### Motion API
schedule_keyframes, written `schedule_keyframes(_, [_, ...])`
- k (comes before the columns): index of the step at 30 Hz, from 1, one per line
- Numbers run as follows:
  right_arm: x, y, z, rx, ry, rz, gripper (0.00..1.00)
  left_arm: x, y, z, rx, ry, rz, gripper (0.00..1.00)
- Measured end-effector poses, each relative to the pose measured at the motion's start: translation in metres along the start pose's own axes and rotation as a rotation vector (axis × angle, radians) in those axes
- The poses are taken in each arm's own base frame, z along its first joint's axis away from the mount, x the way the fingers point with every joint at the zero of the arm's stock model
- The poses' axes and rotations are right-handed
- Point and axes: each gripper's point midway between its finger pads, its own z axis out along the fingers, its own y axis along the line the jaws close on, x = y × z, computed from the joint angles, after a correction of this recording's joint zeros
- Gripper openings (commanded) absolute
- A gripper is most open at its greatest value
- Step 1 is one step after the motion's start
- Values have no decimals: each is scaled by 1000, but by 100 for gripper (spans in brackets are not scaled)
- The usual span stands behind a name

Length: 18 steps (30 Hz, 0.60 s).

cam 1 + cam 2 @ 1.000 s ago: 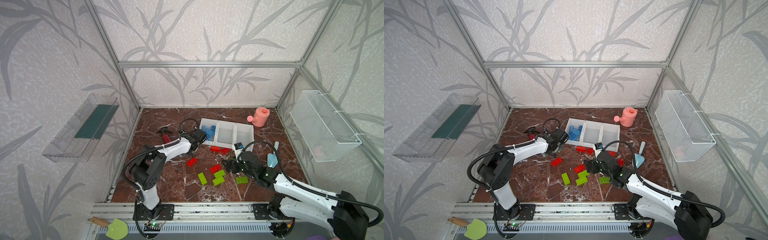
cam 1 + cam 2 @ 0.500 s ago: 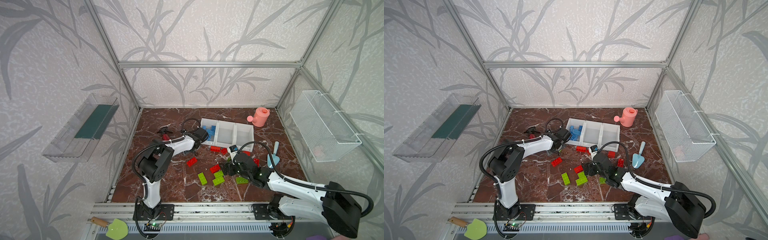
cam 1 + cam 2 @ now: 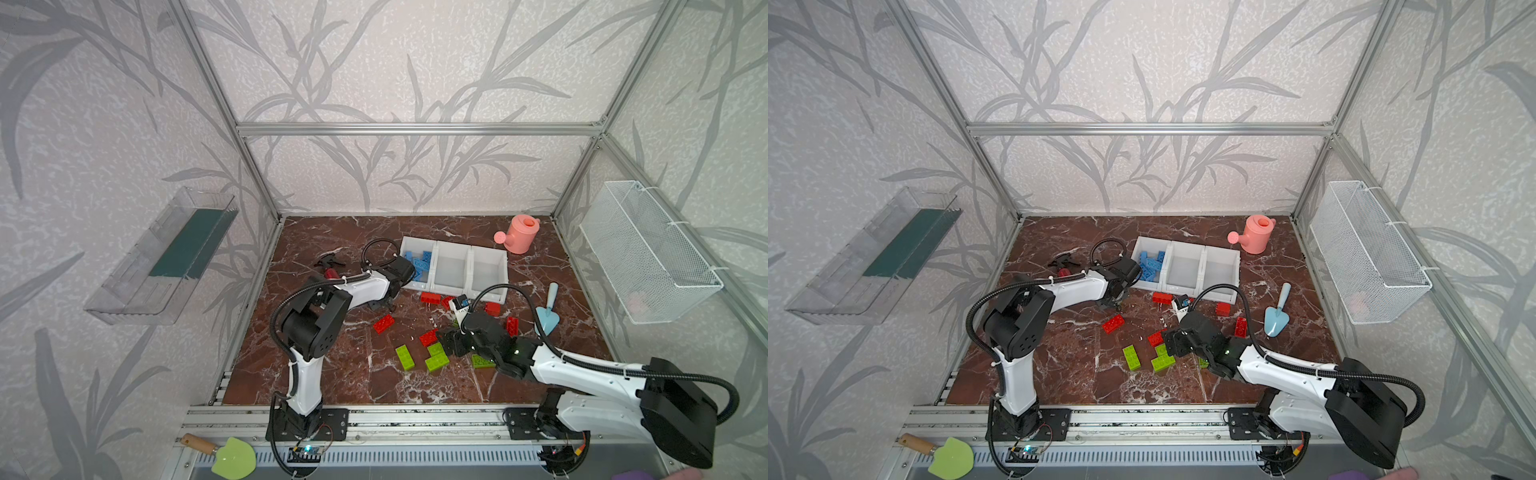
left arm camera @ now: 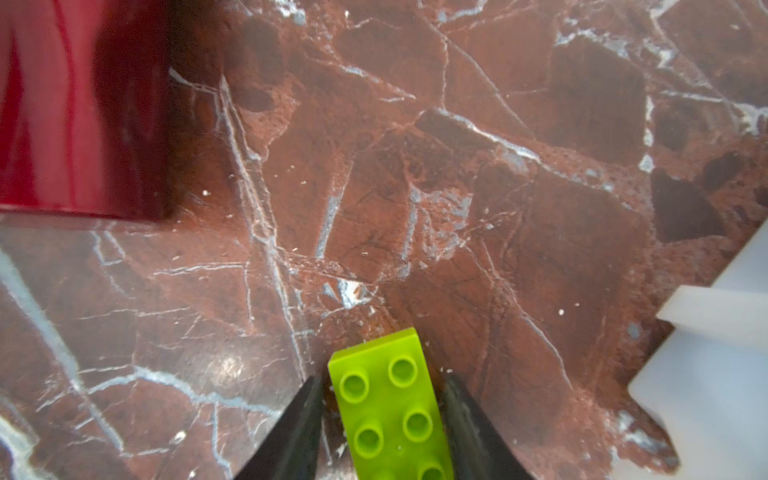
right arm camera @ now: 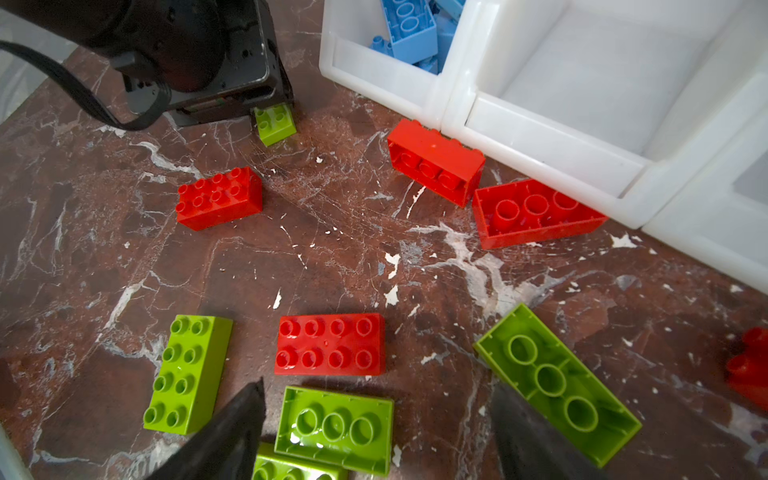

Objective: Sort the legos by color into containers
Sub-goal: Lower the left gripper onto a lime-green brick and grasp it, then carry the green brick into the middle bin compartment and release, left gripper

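A lime green lego (image 4: 390,407) lies on the marble between the fingers of my left gripper (image 4: 380,388), whose jaws stand narrowly open with a thin gap on each side. This gripper (image 3: 384,305) (image 3: 1113,303) is low, just in front of the containers (image 3: 451,266) (image 3: 1183,266); the left bin holds several blue legos (image 3: 417,262). My right gripper (image 5: 376,384) (image 3: 449,343) hangs open over an upturned green lego (image 5: 334,428), beside a red one (image 5: 330,345). More red legos (image 3: 383,323) and green legos (image 3: 404,357) are scattered on the table.
A pink watering can (image 3: 519,235) stands at the back right and a blue trowel (image 3: 548,316) lies right of the legos. A red-and-black spray bottle (image 3: 330,270) sits left of the bins. A wire basket (image 3: 648,257) and a clear tray (image 3: 166,257) hang on the side walls.
My left gripper has come down a little to the table and its jaws have narrowed around a green lego. The right gripper has shifted a little left over the green legos, still open.
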Motion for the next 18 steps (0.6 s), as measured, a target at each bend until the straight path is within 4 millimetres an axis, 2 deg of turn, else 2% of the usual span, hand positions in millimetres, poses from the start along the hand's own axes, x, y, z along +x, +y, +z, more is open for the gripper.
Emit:
schedule_keyframes(9, [0, 3, 3, 3, 6, -17, 86, -1, 5, -9, 15, 7, 23, 33])
schedule_keyframes(18, [1, 3, 5, 7, 10, -30, 86, -22, 1, -44, 92, -37, 51, 32])
